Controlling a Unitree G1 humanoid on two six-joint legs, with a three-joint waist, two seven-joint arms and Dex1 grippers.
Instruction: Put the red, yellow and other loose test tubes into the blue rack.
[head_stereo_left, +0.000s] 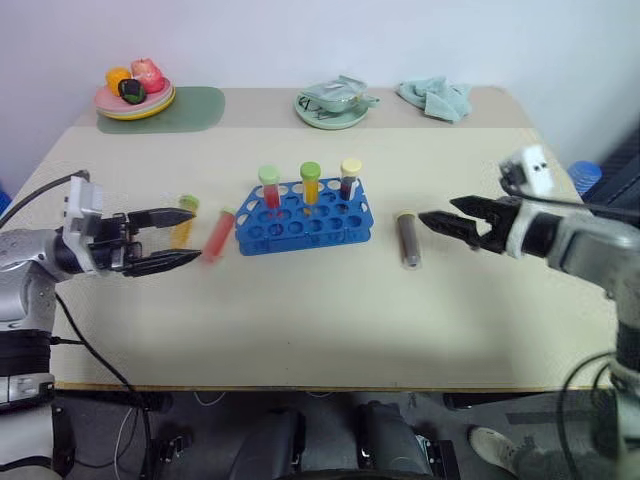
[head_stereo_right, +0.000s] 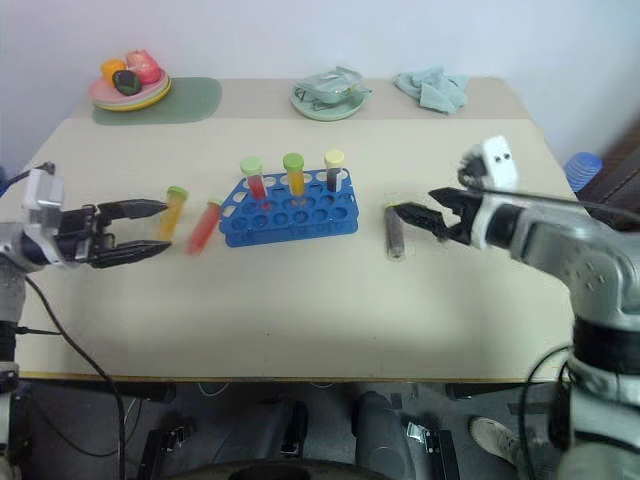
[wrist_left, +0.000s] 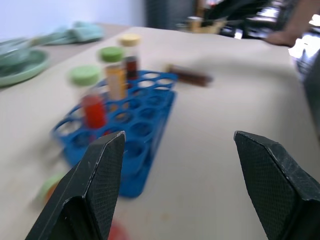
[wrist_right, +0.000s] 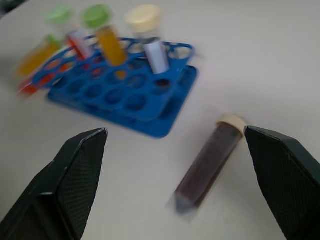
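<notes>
The blue rack (head_stereo_left: 305, 225) stands mid-table with three capped tubes upright in its back row: red (head_stereo_left: 270, 188), yellow-orange (head_stereo_left: 310, 183) and dark (head_stereo_left: 349, 179). Left of the rack lie a loose red tube (head_stereo_left: 217, 234) and a yellow tube (head_stereo_left: 183, 222) with a green cap. My left gripper (head_stereo_left: 197, 235) hovers open beside them, pointing toward the rack, holding nothing. Right of the rack lies a dark brown tube (head_stereo_left: 408, 240) with a cream cap. My right gripper (head_stereo_left: 437, 212) is open just right of it, and in the right wrist view this tube (wrist_right: 207, 162) sits ahead between the fingers (wrist_right: 75, 175).
At the back of the table are a plate (head_stereo_left: 150, 111) of fruit on a green mat (head_stereo_left: 195, 108), a pale green dish (head_stereo_left: 322, 120) and a crumpled teal cloth (head_stereo_left: 437, 97). A blue object (head_stereo_left: 583, 175) sits past the table's right edge.
</notes>
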